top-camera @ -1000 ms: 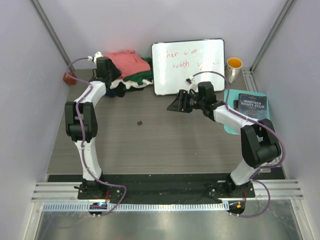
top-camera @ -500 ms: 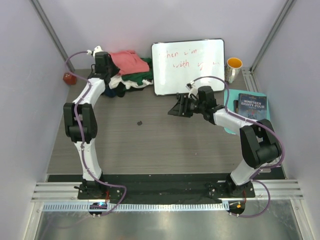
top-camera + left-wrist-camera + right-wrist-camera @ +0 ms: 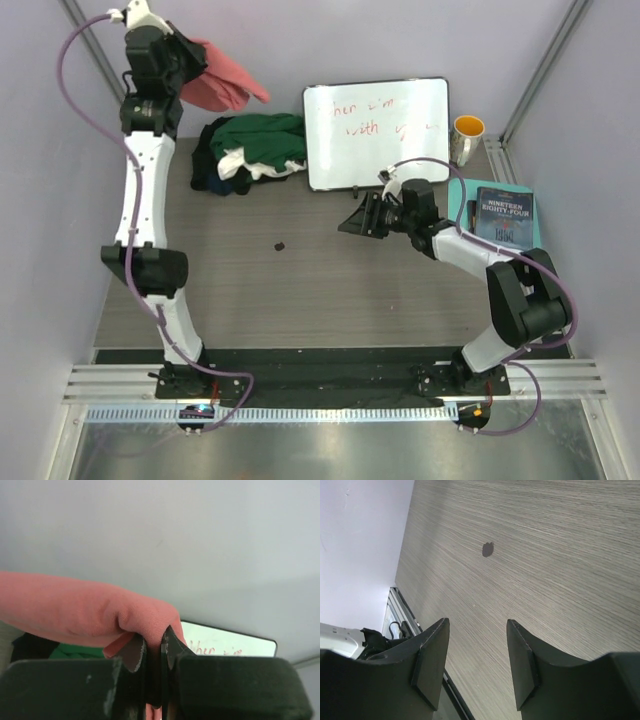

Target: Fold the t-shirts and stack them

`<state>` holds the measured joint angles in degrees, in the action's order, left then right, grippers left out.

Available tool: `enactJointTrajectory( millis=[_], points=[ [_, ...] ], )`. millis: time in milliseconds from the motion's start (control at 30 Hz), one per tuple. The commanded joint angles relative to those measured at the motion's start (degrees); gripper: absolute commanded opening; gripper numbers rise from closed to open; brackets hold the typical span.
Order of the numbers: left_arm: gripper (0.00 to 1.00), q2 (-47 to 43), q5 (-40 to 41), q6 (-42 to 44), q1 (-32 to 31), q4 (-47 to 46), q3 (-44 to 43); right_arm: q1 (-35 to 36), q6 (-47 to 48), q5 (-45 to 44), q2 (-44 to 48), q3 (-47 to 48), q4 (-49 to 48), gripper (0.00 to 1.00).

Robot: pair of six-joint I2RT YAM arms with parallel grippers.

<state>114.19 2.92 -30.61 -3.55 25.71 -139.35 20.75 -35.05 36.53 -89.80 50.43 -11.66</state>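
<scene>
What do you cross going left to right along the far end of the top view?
The left gripper clamping the salmon-pink t-shirt → heap of t-shirts in dark green, white and black → whiteboard → mug.

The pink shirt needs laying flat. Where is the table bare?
Widest bare table: the middle, between the shirt pile behind, the right gripper and the arm bases, with only a dark speck. Crowded: the back edge with whiteboard and mug; the right side with the book.

The salmon-pink t-shirt (image 3: 222, 86) hangs bunched aloft, up-left of the white board (image 3: 377, 132); green, white and black t-shirts (image 3: 255, 140) lie heaped just left of it.
</scene>
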Motion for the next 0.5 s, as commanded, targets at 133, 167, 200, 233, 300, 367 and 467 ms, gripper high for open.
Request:
enactJointTrajectory(
  millis=[133,167,200,233,300,367,467],
  points=[
    [0.00,-24.51,-10.56,2.04,-1.89,6.18,27.43,-0.19,-2.31,-1.02,-0.46,-2.18,-8.11,0.53],
    [0.00,-27.24,-11.35,1.96,-1.90,6.71,31.29,-0.19,-2.39,-1.37,-0.55,-2.10,-8.03,0.52],
    [0.00,-29.96,-11.96,1.96,-1.90,6.63,39.34,-0.19,-2.57,-1.29,-0.55,-2.01,-7.94,0.50],
    [0.00,-36.00,-12.67,1.78,-1.90,6.46,43.33,-0.19,-2.66,-0.77,-0.38,-2.01,-8.29,0.50],
    [0.00,-41.04,-15.30,1.34,-1.98,5.58,53.33,-0.19,-2.92,-0.58,0.24,-1.74,-8.38,0.50],
    [0.00,-46.06,-18.63,1.17,-2.07,6.01,58.29,-0.19,-3.01,-0.76,0.50,-1.48,-8.64,0.51],
    [0.00,-48.27,-21.46,0.99,-3.13,6.54,65.24,-0.10,-3.62,-1.55,0.59,-0.78,-8.47,0.55]
  ],
)
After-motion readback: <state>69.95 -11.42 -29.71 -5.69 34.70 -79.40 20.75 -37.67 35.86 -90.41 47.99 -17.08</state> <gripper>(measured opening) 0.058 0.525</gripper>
